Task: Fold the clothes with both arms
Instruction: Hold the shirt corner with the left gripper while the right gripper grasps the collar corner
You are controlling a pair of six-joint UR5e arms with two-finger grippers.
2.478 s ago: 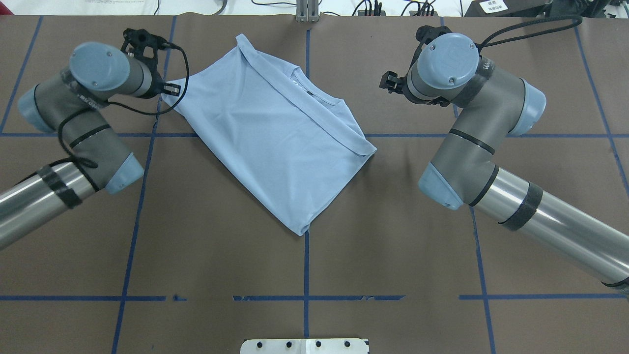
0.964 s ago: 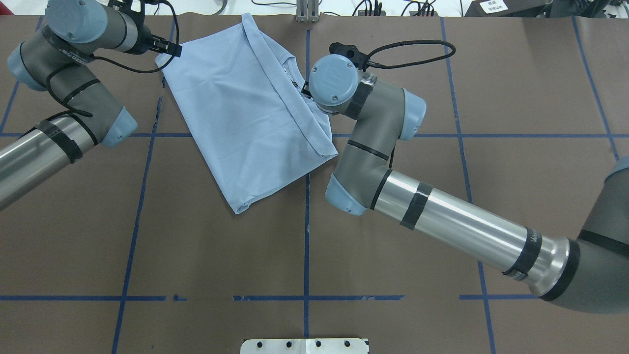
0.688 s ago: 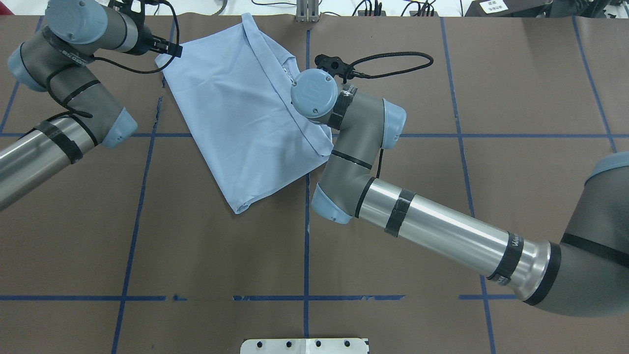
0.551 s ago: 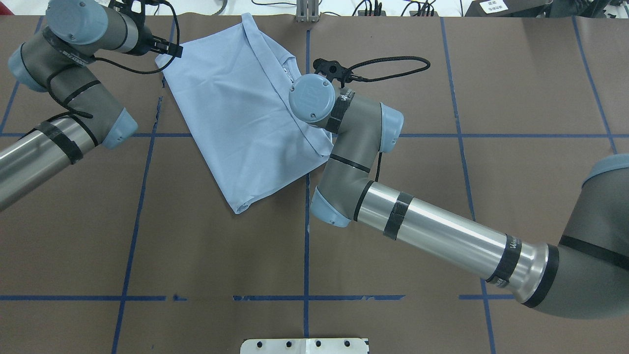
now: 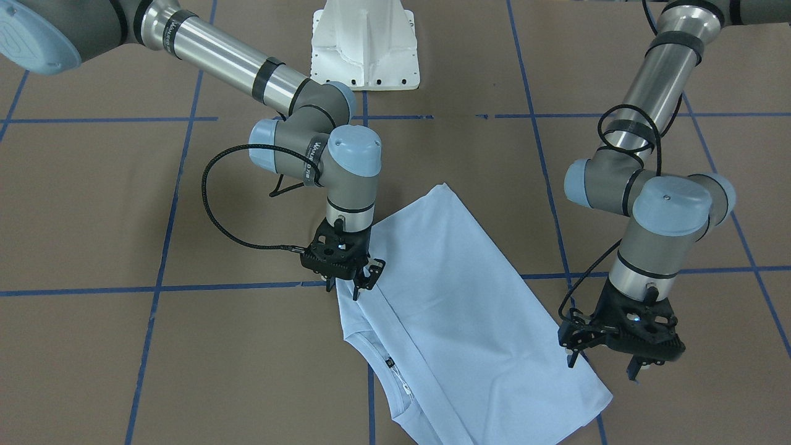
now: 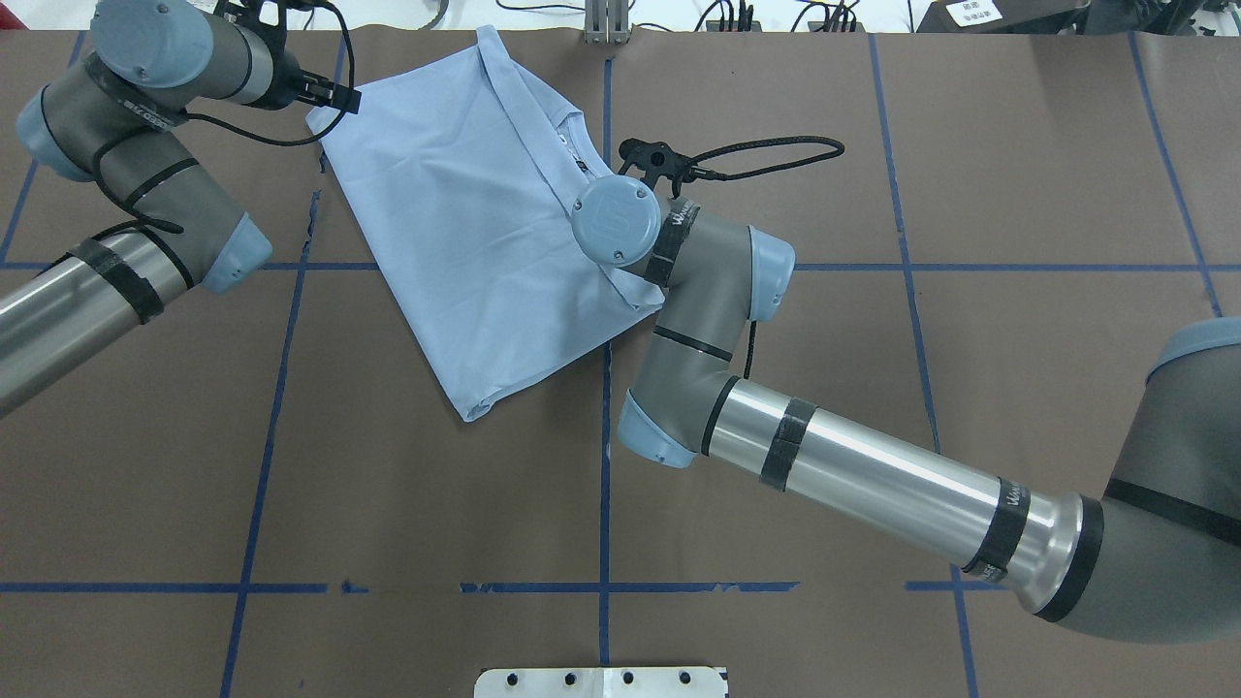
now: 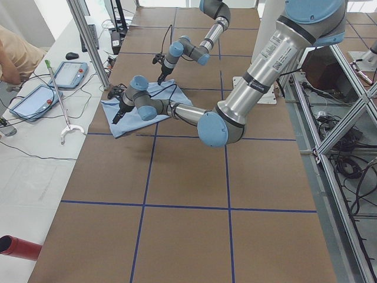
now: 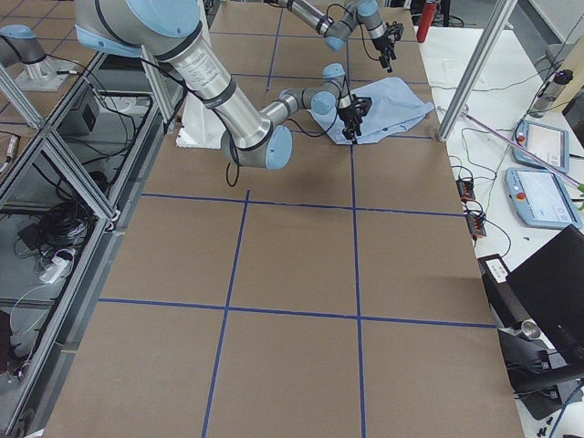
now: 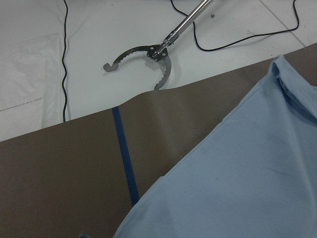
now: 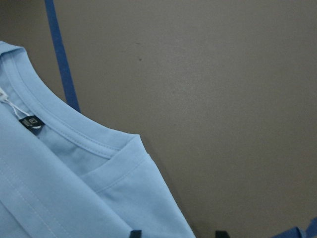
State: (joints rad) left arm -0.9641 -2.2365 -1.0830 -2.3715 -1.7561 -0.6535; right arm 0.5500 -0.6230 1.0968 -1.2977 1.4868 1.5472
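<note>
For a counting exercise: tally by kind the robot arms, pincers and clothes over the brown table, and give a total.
Robot arms: 2, left arm and right arm
Pincers: 2, left pincer and right pincer
Light blue T-shirt: 1
Total: 5

T-shirt [image 5: 451, 296] on table [image 5: 93, 216], left end effector [image 5: 602, 369] at corner, right end effector [image 5: 350, 287] opposite

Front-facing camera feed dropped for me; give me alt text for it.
A light blue T-shirt lies partly folded on the brown table, collar toward the camera. The right gripper, jaws open, hangs over its edge near the collar; the left gripper, jaws open, is at the opposite corner.
</note>
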